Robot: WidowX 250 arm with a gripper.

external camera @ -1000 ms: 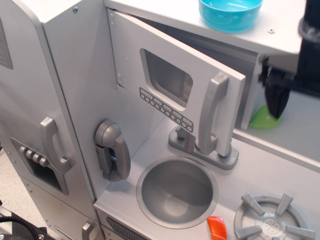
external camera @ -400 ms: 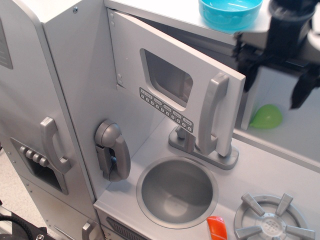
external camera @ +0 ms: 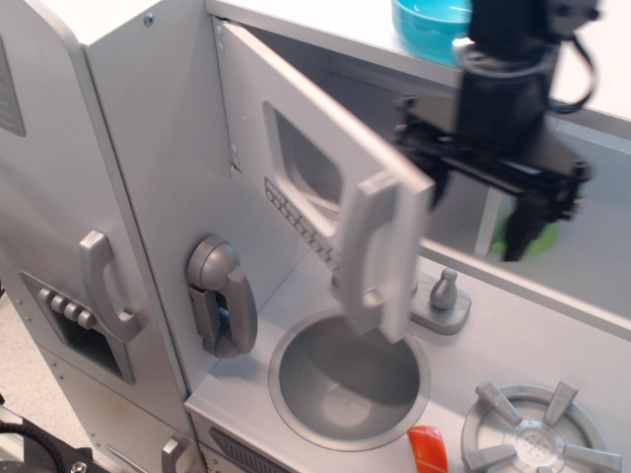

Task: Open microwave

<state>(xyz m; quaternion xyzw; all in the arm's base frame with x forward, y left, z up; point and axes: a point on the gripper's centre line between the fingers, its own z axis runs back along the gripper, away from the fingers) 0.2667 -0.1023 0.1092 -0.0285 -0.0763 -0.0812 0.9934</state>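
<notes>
The microwave door [external camera: 254, 89] is silver-grey with a rounded window [external camera: 306, 163], a row of small buttons [external camera: 294, 212] and a vertical bar handle [external camera: 380, 251]. It is hinged at the left and stands swung well out over the sink. My black gripper [external camera: 477, 219] is open, just behind the door's free edge and in front of the microwave's light grey cavity. One finger [external camera: 437, 187] is close behind the door edge. The other finger [external camera: 520, 232] hangs to the right. It holds nothing.
A round sink [external camera: 345, 384] and a faucet knob [external camera: 444, 294] lie under the door. A toy phone [external camera: 222, 296] hangs on the side wall. The fridge door handle [external camera: 104, 286] is at the left. A blue bowl [external camera: 426, 20] sits on top. A green object [external camera: 542, 239] lies inside, with a burner [external camera: 537, 434] and an orange item [external camera: 426, 448] in front.
The door has swung much further open toward the front left. My gripper has moved left and down, from the far right edge to just behind the door's free edge.
</notes>
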